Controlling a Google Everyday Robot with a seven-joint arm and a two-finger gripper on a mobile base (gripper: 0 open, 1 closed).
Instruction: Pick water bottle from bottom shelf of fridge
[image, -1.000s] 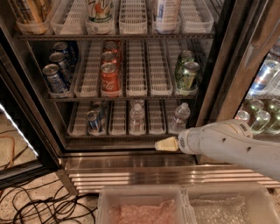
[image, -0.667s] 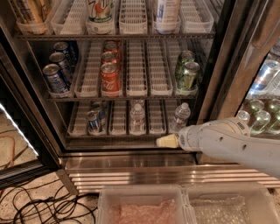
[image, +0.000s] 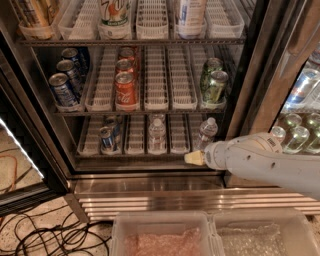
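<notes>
The fridge stands open in front of me. Its bottom shelf has white slotted lane trays. A small clear water bottle with a white cap stands upright in the rightmost lane. A second, near-identical clear bottle stands in the middle lane. My gripper comes in from the right on a white arm. Its cream tip is at the shelf's front edge, just below and left of the right-hand bottle and apart from it. It holds nothing that I can see.
Blue cans stand in a left lane of the bottom shelf. The rack above holds blue, orange and green cans. The ribbed steel base runs below. Two clear bins sit nearest me. Cables lie at left.
My gripper has crept slightly along the front edge of the bottom shelf. The bottles and cans have not moved.
</notes>
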